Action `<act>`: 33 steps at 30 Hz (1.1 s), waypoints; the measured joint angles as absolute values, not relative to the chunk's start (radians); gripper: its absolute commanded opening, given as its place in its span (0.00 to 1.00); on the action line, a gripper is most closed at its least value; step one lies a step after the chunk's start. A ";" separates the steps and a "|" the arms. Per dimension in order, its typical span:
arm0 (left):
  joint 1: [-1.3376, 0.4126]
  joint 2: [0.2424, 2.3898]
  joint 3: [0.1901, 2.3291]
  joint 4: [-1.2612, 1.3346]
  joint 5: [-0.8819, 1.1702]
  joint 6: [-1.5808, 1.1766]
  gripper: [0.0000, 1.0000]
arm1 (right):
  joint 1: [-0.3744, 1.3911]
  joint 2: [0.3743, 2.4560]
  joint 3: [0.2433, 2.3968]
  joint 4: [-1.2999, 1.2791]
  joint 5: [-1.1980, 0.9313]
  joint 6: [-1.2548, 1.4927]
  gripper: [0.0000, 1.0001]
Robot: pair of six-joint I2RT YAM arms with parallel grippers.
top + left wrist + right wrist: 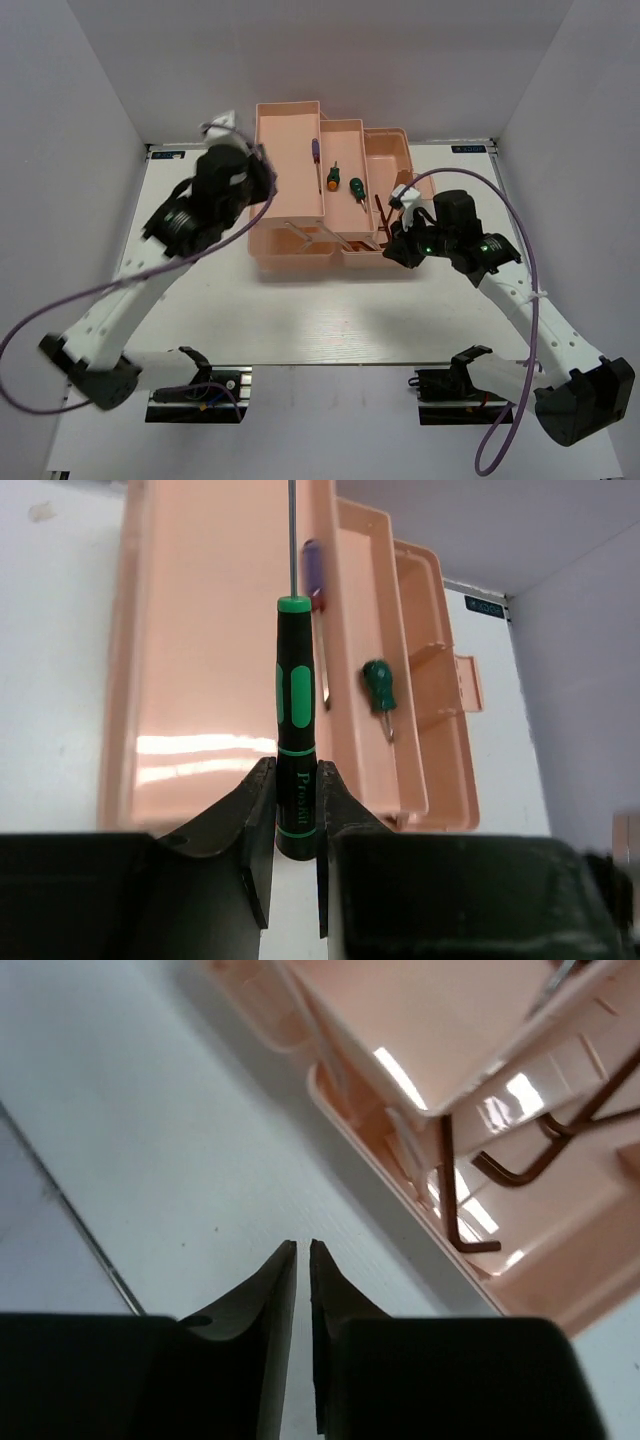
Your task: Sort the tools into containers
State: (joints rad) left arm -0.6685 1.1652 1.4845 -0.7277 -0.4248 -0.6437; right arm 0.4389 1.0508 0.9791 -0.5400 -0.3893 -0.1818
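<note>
One black-green screwdriver (296, 710) is clamped in the left gripper (297, 770) at the toolbox's (290, 135) left side; only the left wrist view shows the grip. Top view shows three more in the toolbox trays: purple screwdriver (315, 150), green screwdriver (333, 174), stubby green screwdriver (356, 187). Right gripper (303, 1247) has jaws nearly together, holding nothing, by the toolbox's front right corner; its view shows hex keys (451, 1200), at least two.

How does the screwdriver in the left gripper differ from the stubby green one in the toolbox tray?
The held screwdriver is long and slim, black with green bands; the stubby screwdriver has a short, bulbous green handle with an orange end. The held screwdriver's shaft is long; the stubby screwdriver's is short. The held screwdriver is clamped in the left gripper; the stubby screwdriver lies loose in a tray. Both handles show green.
</note>
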 measured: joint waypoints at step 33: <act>-0.604 0.925 1.290 -0.775 -0.420 -0.479 0.57 | 0.849 1.439 1.107 -0.511 -0.504 -0.891 0.66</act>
